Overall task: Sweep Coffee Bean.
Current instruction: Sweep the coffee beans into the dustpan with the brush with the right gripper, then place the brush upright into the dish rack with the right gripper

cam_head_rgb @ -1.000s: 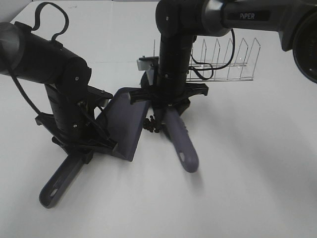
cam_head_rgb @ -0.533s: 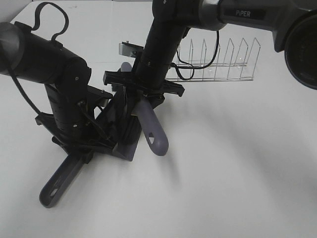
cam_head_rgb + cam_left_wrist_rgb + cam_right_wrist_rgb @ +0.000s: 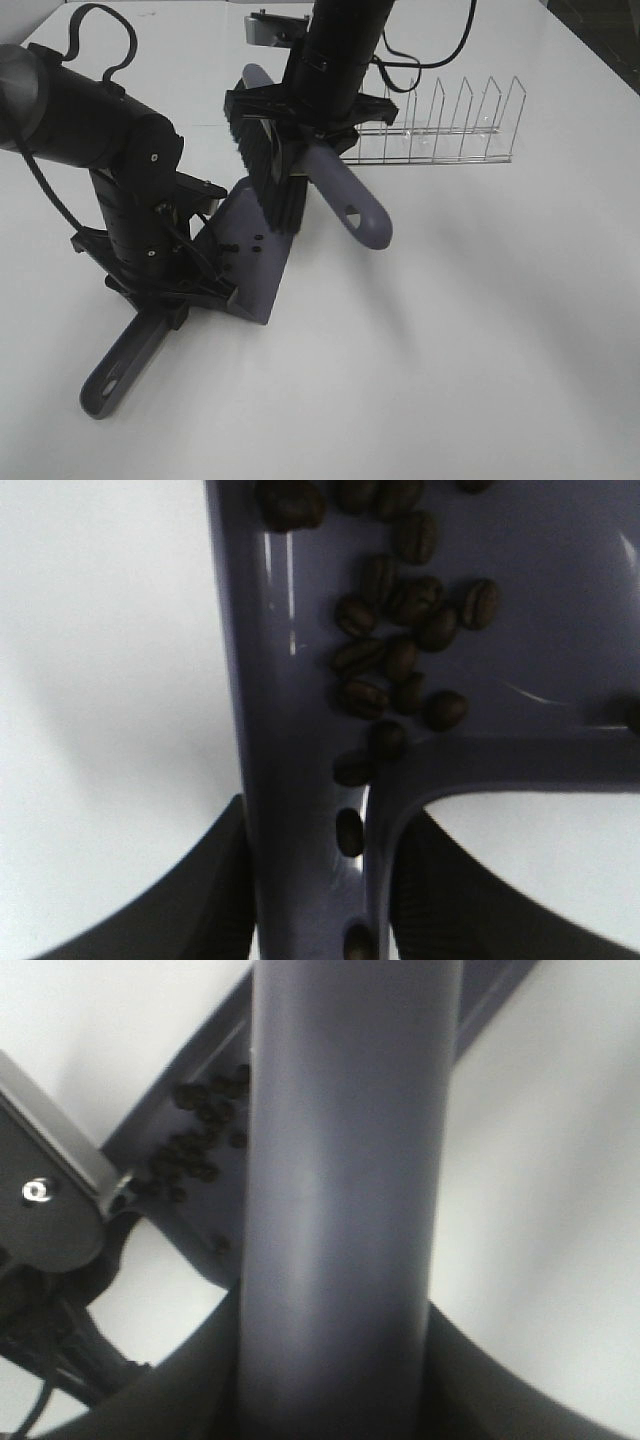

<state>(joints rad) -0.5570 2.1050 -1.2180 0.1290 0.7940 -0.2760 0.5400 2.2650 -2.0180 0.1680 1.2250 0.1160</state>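
Well, your coffee beans (image 3: 400, 660) lie inside the dustpan (image 3: 300, 680), in a loose string running along its wall toward the left gripper (image 3: 320, 910), which is clamped on the pan's handle. Your right gripper (image 3: 335, 1360) squeezes the brush (image 3: 345, 1160) handle above them.

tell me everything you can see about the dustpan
The dustpan is grey-purple, glossy plastic: a wide flat scoop with raised side walls and a long handle with a hole at its end. The left claw is clamped on the handle near the scoop. It sits low on the white table, scoop tilted. Dark coffee beans cluster inside by the handle junction, a few in the handle groove. The brush hangs over its far edge; contact unclear.
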